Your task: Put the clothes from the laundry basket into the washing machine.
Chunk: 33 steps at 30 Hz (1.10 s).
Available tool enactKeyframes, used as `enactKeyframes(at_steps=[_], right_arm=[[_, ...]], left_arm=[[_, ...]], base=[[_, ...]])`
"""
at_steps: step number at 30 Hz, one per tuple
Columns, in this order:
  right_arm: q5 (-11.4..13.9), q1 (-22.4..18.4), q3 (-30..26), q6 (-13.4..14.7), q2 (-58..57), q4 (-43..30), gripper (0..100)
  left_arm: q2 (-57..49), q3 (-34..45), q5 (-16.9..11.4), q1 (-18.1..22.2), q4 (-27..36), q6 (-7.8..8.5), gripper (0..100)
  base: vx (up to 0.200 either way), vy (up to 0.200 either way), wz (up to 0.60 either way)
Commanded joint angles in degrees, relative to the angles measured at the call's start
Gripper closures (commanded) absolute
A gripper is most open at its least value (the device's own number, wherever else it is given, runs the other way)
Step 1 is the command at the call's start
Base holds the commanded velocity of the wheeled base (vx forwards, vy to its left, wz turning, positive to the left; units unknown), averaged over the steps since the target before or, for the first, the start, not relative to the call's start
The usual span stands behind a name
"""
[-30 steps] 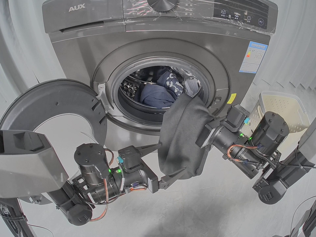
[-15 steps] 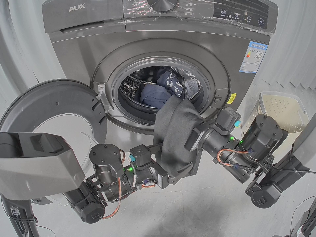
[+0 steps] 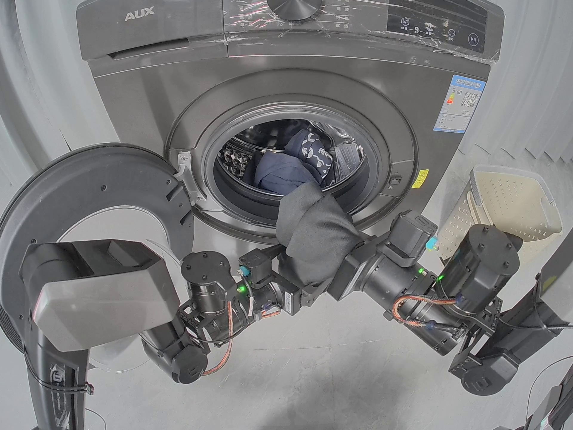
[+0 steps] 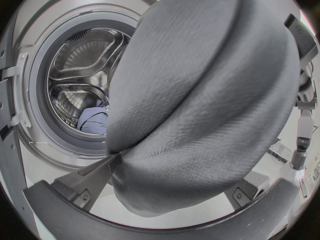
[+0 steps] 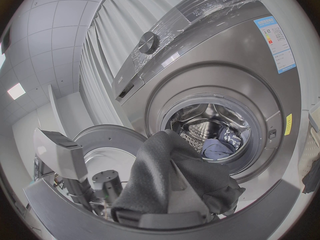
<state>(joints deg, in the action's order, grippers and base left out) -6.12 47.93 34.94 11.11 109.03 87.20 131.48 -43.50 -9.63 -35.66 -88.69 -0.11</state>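
Observation:
A dark grey garment (image 3: 313, 231) hangs bunched just below the mouth of the washing machine's drum (image 3: 239, 150), its top edge at the door seal. My right gripper (image 3: 345, 264) is shut on its right side; in the right wrist view the cloth (image 5: 156, 170) drapes over the fingers (image 5: 181, 194). My left gripper (image 3: 298, 273) is open under the bundle from the left. Its fingers (image 4: 95, 177) are spread wide, with the cloth (image 4: 200, 100) bulging between them. Navy clothes (image 3: 280, 174) lie inside the drum.
The round door (image 3: 89, 180) stands swung open to the left. A cream laundry basket (image 3: 516, 201) sits on the floor to the right of the washing machine (image 3: 149, 85), with a dark cloth (image 5: 313, 180) at its edge. Grey floor lies in front.
My left gripper has moved right and down, closing in beneath the garment. The hanging cloth has been gathered into a shorter bundle, and my right gripper has shifted left and slightly down.

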Motion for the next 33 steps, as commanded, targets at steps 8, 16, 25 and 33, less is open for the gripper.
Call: enactKeyframes(at_steps=[8,16,25,33], right_arm=[[0.1,2.9,-3.6,1.2,-1.8,0.6,100],[0.1,3.0,-3.6,1.3,-1.8,0.7,100],[0.1,-2.3,-5.4,1.3,-4.0,0.2,100],[0.1,-6.3,-10.9,1.3,-3.7,0.3,100]], left_arm=[[4.2,-3.8,0.2,0.1,0.0,-0.15,0],[4.1,-5.3,0.4,-0.1,-0.1,-0.15,100],[0.4,-5.7,3.1,0.9,-0.3,-1.82,100],[-8.3,-2.0,4.5,0.5,-0.1,-3.05,100]], base=[[0.000,0.000,0.00],[0.000,0.000,0.00],[0.000,0.000,0.00],[0.000,0.000,0.00]])
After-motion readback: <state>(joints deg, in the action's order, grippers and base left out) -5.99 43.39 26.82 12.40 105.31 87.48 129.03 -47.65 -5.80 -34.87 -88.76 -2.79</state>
